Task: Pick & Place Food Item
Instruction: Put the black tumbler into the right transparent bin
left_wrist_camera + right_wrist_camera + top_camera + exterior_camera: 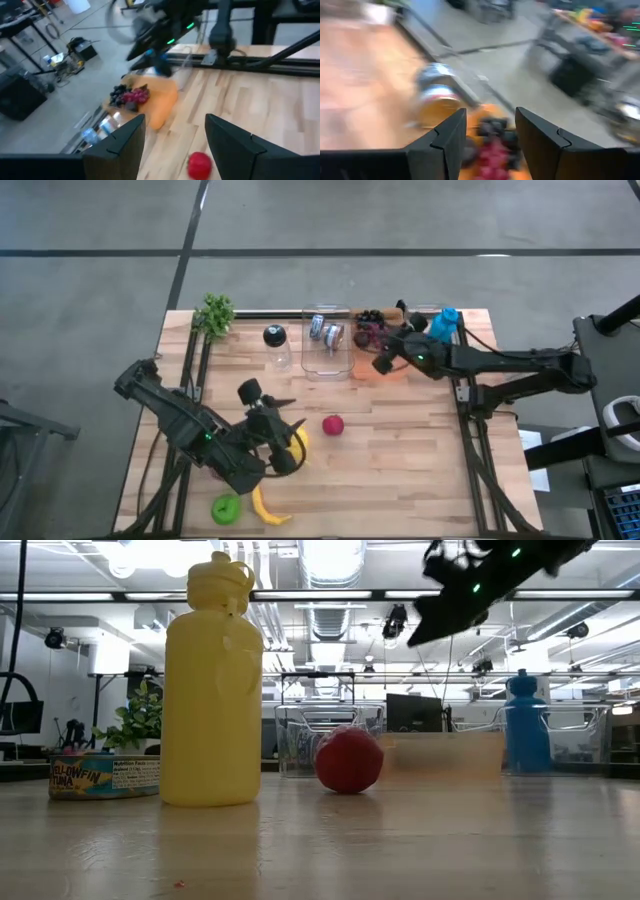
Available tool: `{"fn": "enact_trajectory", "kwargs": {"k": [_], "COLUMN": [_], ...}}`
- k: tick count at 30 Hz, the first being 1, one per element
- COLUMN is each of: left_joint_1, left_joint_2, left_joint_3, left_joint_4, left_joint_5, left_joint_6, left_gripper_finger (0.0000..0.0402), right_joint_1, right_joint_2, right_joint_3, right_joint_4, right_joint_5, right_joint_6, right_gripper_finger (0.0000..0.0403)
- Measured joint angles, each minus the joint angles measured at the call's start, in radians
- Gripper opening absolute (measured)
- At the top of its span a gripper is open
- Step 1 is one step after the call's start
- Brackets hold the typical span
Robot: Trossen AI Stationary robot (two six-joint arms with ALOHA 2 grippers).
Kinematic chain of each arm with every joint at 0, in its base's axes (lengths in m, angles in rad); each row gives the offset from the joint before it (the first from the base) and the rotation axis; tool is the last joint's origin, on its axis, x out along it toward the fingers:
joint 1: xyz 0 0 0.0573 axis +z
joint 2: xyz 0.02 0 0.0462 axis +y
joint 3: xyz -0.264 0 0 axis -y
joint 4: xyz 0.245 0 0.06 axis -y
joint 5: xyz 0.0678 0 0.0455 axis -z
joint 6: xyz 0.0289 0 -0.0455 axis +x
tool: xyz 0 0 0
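A bunch of dark and red grapes [371, 330] lies on an orange plate [392, 372] at the far right of the table. My right gripper [381, 364] hovers above the plate, open, with nothing between its fingers; the grapes [492, 146] show beyond the gap. A red round fruit [333, 425] rests on the wood mid-table. My left gripper [288, 412] is raised near the table's left front, open and holding nothing, pointing toward the red fruit [200, 165] and the grapes [131, 95]. A yellow bottle [298, 443] stands upright beside it.
A clear bin [326, 343] with cans stands left of the plate, a blue bottle [445, 323] right of it. A small plant [214, 313] and a black-capped jar [275, 340] stand at the far left. A green apple [226, 508] and a banana [268, 507] lie near the front edge.
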Motion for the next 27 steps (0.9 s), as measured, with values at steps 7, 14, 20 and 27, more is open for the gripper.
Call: {"fn": "enact_trajectory", "kwargs": {"k": [7, 14, 20, 27], "left_joint_1": [0.125, 0.355, 0.554, 0.737], "left_joint_2": [-0.048, -0.061, -0.061, -0.061], "left_joint_3": [0.000, 0.000, 0.000, -0.013], "left_joint_4": [-0.199, -0.306, -0.362, -0.347], "left_joint_5": [0.099, 0.312, 0.405, 0.445], "left_joint_6": [-0.172, -0.194, -0.142, -0.043], "left_gripper_finger": [0.0210, 0.0205, 0.0204, 0.0204], "right_joint_1": [0.121, 0.224, 0.270, 0.276], "right_joint_2": [-0.112, -0.132, -0.129, -0.131], "right_joint_3": [-0.002, -0.002, -0.002, -0.002], "right_joint_4": [-0.084, -0.092, -0.090, -0.087], "right_joint_5": [-0.219, -0.297, -0.420, -0.423], "right_joint_6": [0.074, 0.073, 0.043, 0.039], "right_gripper_finger": [0.0154, 0.0144, 0.0133, 0.0123]}}
